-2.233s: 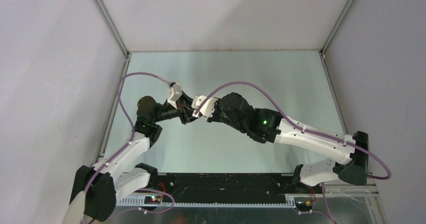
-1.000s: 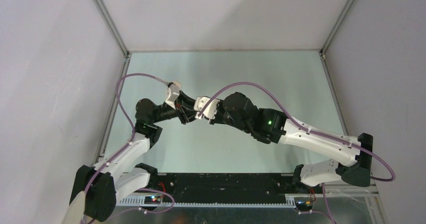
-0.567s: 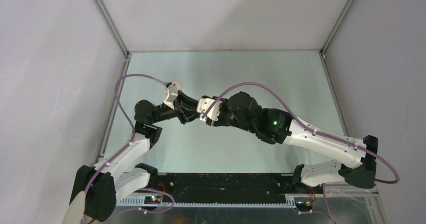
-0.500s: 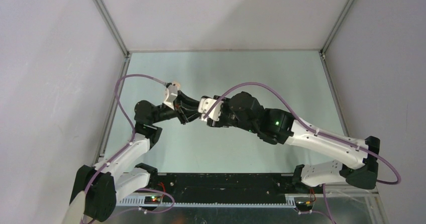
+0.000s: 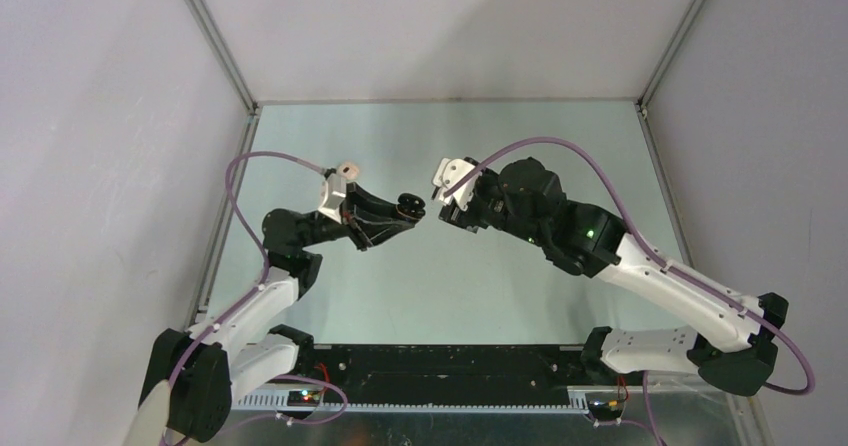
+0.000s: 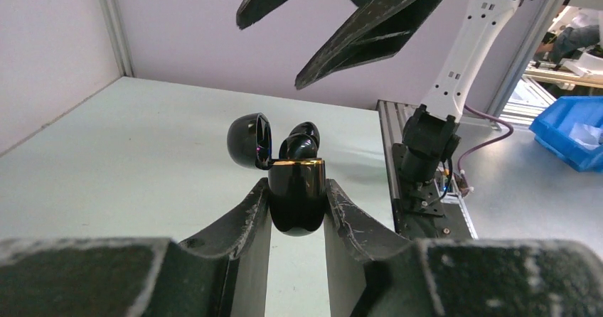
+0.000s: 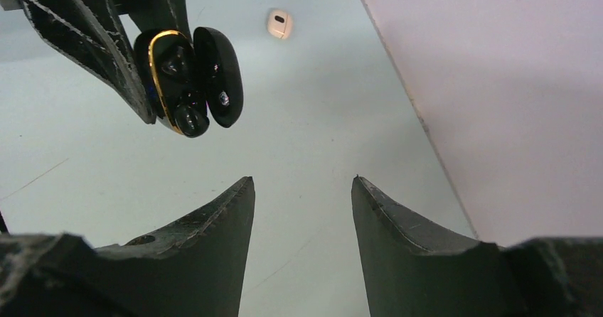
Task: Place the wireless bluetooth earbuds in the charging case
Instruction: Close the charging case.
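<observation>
Glossy black charging case (image 6: 296, 207), shiny gold rim (image 6: 297, 162), scuffed matt left claw (image 6: 296, 189), smooth table (image 6: 128, 153)

Case held in the left tool, right tool facing it across a gap

The charging case (image 6: 296, 196) sits clamped between the fingers of the left tool (image 6: 297, 189), above the surface (image 5: 500, 286). Its lid (image 6: 247, 141) is swung back to that tool's left, and the earbuds (image 6: 301, 139) sit in its mouth. The right tool (image 7: 302, 185), fingers spread, stands ahead of the left tool, apart from the case. Beyond the held case, farther ahead of the right tool, a second case (image 7: 279, 23) lies on the surface.
</observation>
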Tool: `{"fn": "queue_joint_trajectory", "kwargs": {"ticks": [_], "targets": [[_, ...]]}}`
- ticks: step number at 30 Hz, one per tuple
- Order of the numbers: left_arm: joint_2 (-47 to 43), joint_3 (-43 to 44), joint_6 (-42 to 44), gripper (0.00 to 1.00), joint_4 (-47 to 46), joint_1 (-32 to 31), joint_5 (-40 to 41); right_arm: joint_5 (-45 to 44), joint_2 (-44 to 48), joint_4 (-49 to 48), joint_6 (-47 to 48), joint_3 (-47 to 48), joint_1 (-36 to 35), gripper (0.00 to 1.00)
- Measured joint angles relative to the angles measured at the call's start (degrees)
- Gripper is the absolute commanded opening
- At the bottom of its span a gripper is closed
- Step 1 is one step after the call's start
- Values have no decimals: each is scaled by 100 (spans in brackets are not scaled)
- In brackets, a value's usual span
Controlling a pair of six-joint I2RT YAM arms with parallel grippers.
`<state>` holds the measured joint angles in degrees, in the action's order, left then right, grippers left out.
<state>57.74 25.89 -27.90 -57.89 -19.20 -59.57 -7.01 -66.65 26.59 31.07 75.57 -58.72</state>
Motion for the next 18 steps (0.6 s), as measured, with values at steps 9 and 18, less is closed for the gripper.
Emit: {"fn": "queue_joint_trajectory", "kwargs": {"ticks": [9, 18], "targets": [[-52, -83, -273, 0, -448, 0, -72, 157, -306, 61, -116, 107, -144, 57], [-55, -83, -319, 0, -511, 0, -79, 350, -627, 258, -306, 431, -275, 57]]}}
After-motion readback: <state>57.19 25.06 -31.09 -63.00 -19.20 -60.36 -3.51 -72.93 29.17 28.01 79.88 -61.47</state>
